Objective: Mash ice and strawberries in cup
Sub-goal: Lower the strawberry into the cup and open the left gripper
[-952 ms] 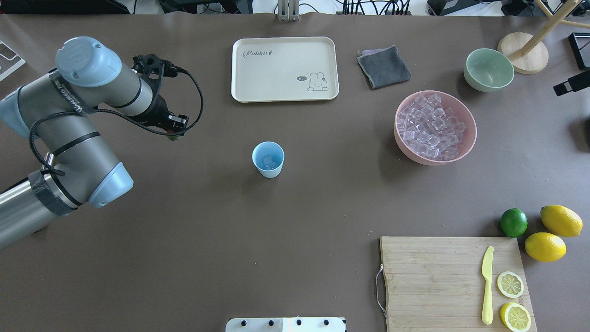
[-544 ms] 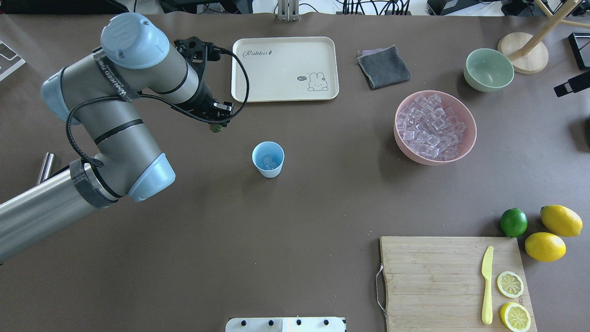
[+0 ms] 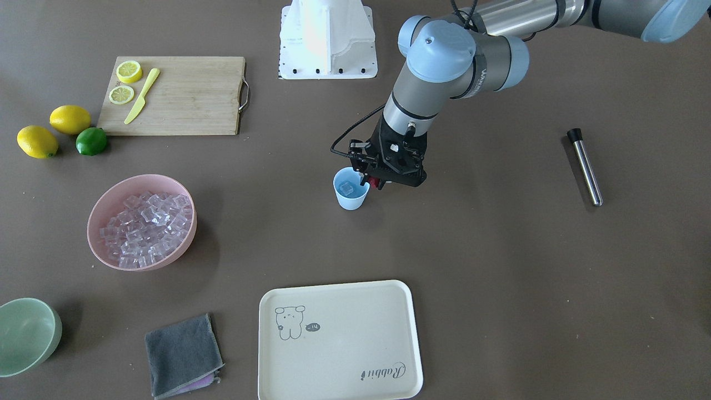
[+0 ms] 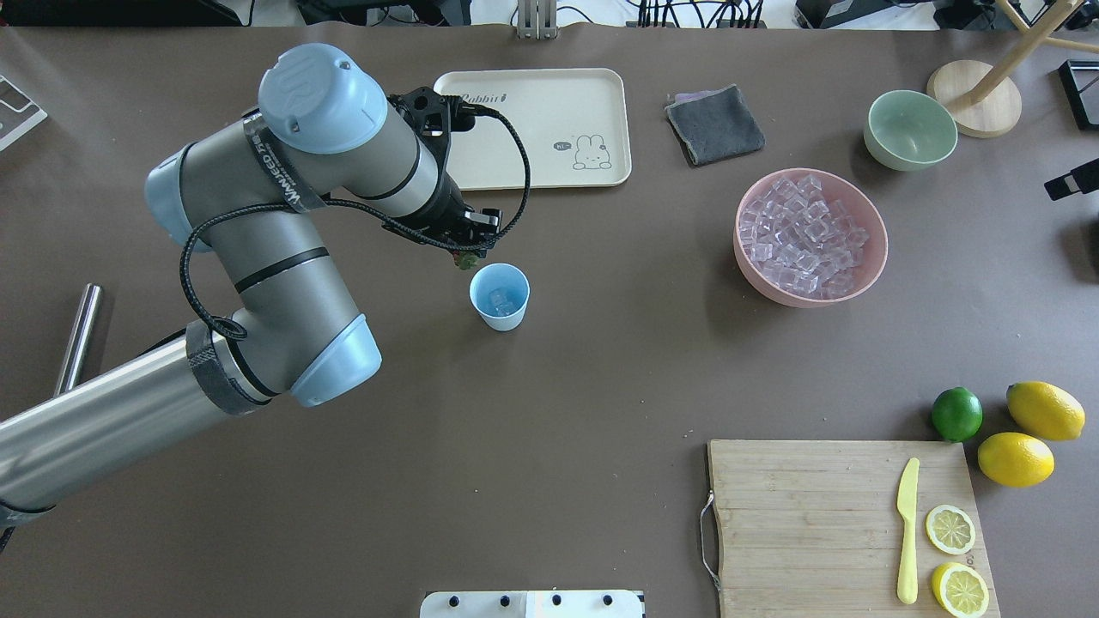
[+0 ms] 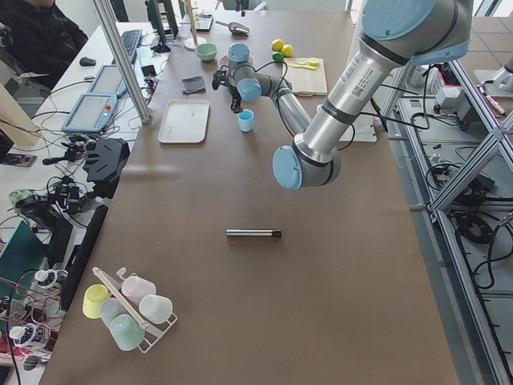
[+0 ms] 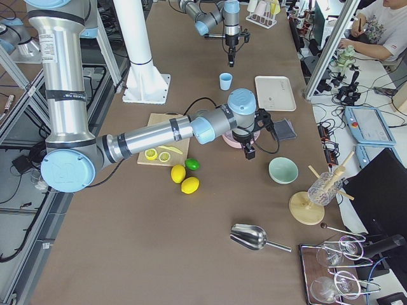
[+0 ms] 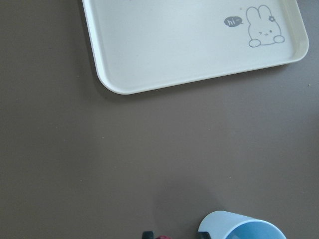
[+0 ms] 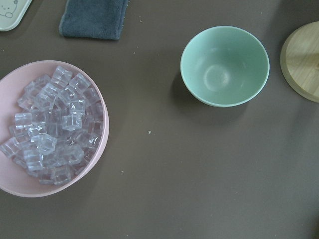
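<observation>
Cup (image 4: pixel 506 321): upright near the middle of the table, mouth open, apart from the tray (image 4: pixel 532 129)
Ice (image 4: pixel 500 299): a cube or two at the bottom of the cup
Left gripper (image 3: pixel 383 179): fingers point down and are closed on the strawberry (image 3: pixel 375 182), just beside the cup's rim
Strawberry: pinched between the fingertips and raised off the table, next to the rim on the cup's left, not over its mouth (the left wrist view shows only a red sliver at its bottom edge)
Right gripper (image 6: pixel 249 151): hangs above the pink bowl (image 4: pixel 877 257); I cannot tell whether it is open or closed
Ice heap (image 4: pixel 803 236): many clear cubes fill the pink bowl, well apart from the cup
Muddler (image 3: pixel 584 166): a metal rod with a black tip, lying flat on the robot's left side, well apart from the cup
Green bowl (image 4: pixel 910 129): upright, beyond the pink bowl
Cloth (image 4: pixel 714 124): grey, folded, between the tray and the green bowl
Board (image 4: pixel 807 515): carries a yellow knife (image 4: pixel 907 530) and two lemon slices (image 4: pixel 950 529)
Fruit: a lime (image 4: pixel 956 414) and two lemons (image 4: pixel 1045 410) lie just beside the board's far right corner
</observation>
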Robot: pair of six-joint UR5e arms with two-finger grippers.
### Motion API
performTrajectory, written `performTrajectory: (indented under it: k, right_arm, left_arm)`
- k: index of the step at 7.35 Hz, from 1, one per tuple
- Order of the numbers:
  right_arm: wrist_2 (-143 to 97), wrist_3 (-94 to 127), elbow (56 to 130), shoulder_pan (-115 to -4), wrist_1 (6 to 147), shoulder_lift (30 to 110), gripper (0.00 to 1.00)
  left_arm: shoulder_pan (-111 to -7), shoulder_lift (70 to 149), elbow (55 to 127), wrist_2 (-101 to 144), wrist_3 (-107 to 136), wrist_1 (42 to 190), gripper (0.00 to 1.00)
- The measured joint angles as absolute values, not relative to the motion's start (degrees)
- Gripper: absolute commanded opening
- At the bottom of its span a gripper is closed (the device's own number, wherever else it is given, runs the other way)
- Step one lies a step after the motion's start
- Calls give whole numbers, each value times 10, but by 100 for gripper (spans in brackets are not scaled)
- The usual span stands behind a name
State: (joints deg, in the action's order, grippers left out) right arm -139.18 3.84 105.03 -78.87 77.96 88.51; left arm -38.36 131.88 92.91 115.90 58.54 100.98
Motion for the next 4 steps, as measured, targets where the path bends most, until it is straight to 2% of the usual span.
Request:
performTrajectory:
  k: [4]
  right_arm:
    - [-1401,-72,1048,-829,774,944,95]
  left_arm:
    - [-365,1337,904,1136,583,1017,0]
